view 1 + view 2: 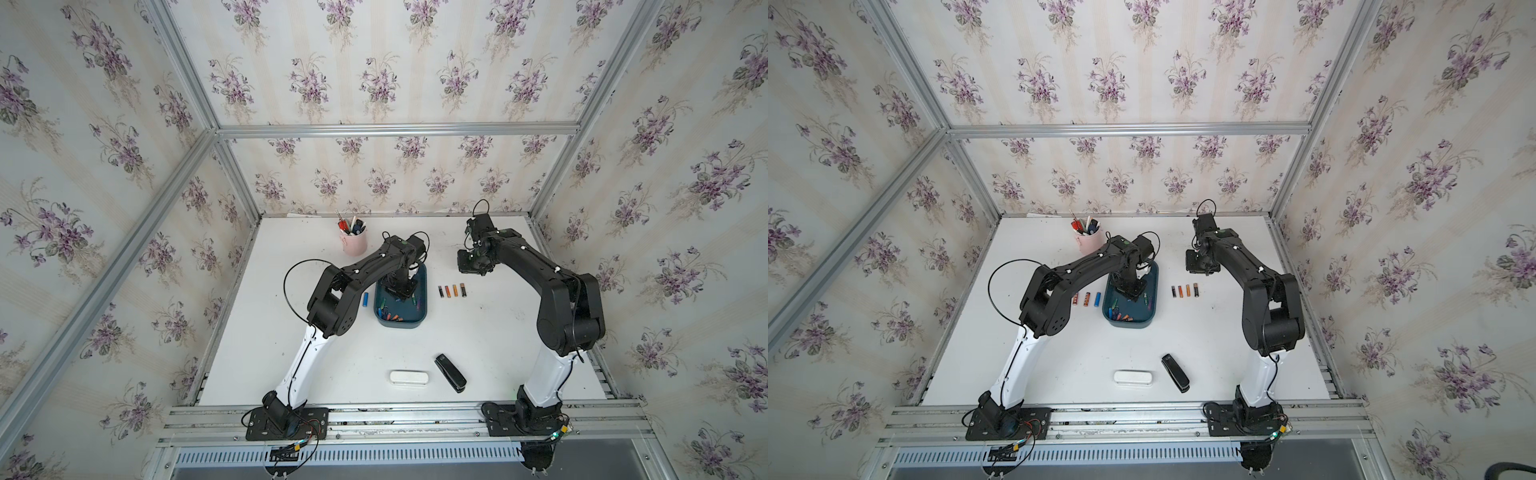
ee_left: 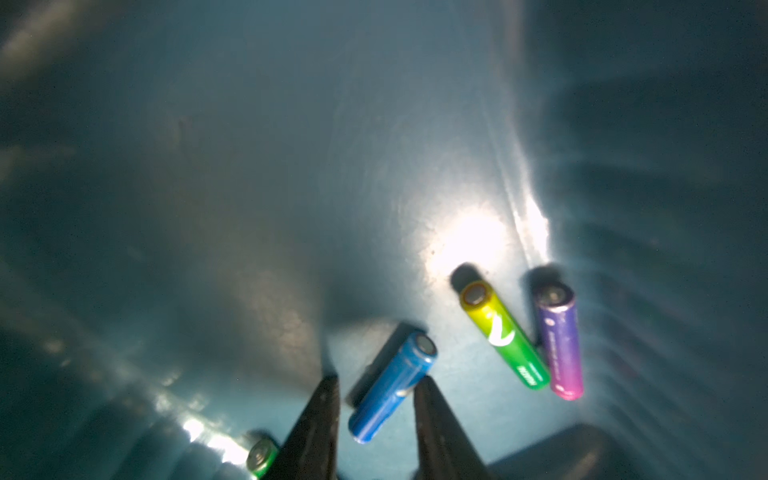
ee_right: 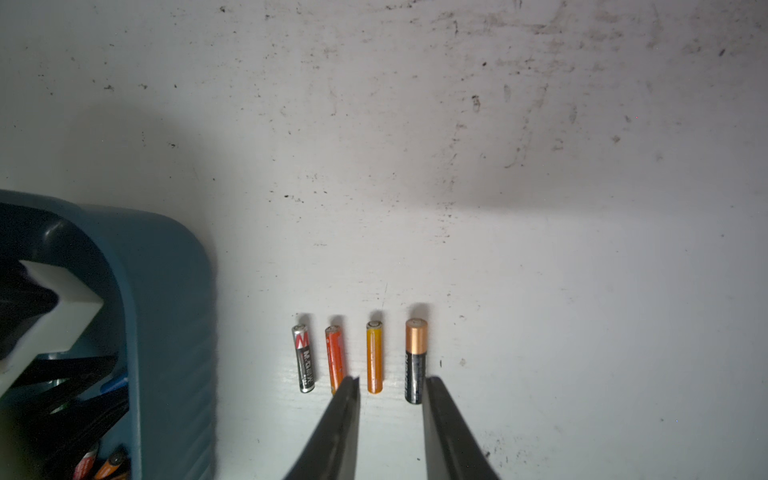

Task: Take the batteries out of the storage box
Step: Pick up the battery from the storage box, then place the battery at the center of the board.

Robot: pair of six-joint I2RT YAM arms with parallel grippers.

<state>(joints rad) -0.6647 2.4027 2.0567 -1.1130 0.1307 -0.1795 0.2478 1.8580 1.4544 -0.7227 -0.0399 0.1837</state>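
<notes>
The teal storage box [image 1: 419,325] [image 1: 1144,325] lies mid-table with several batteries [image 1: 390,316] in its near end. My left gripper [image 1: 399,291] [image 2: 377,380] reaches down into it, open. A blue battery [image 2: 392,386] lies slantwise between the jaws, one finger against its side and the other a little apart. A green-yellow battery [image 2: 503,336] and a purple battery [image 2: 559,340] lie beside it. My right gripper [image 1: 473,264] [image 3: 391,380] hovers open and empty over a row of batteries [image 1: 452,291] [image 3: 374,357] on the table, right of the box.
Three more batteries [image 1: 1087,298] lie on the table left of the box, partly under my left arm. A pink cup [image 1: 354,243] of pens stands at the back. A white case [image 1: 409,378] and a black stapler [image 1: 451,372] lie near the front.
</notes>
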